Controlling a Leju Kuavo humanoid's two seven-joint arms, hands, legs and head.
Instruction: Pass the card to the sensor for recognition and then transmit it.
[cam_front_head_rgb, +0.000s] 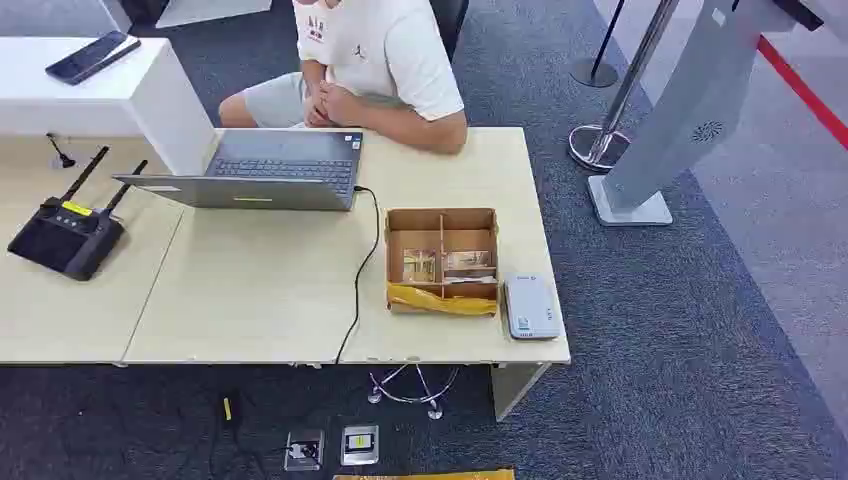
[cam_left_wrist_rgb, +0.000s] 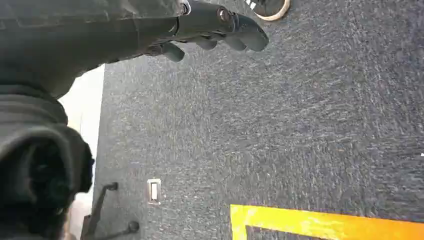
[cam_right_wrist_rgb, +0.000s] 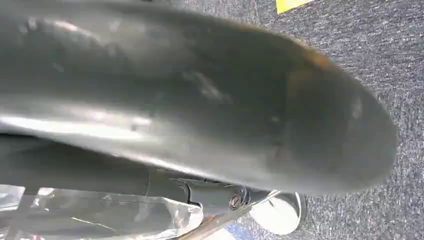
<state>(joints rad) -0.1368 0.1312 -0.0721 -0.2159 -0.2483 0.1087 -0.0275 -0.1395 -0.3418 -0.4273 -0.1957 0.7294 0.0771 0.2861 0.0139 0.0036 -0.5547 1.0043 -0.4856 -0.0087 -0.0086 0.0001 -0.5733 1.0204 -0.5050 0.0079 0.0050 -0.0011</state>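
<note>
On the pale desk (cam_front_head_rgb: 250, 300), right of the open laptop (cam_front_head_rgb: 270, 170), a cardboard box (cam_front_head_rgb: 441, 258) holds the cards (cam_front_head_rgb: 445, 265), with the white sensor (cam_front_head_rgb: 530, 306) just beside its right edge. The left hand (cam_left_wrist_rgb: 210, 27) hangs over carpet, fingers apart and empty; the right hand (cam_right_wrist_rgb: 200, 100), too close and blurred, cannot be read, though likely nearer the cards.
</note>
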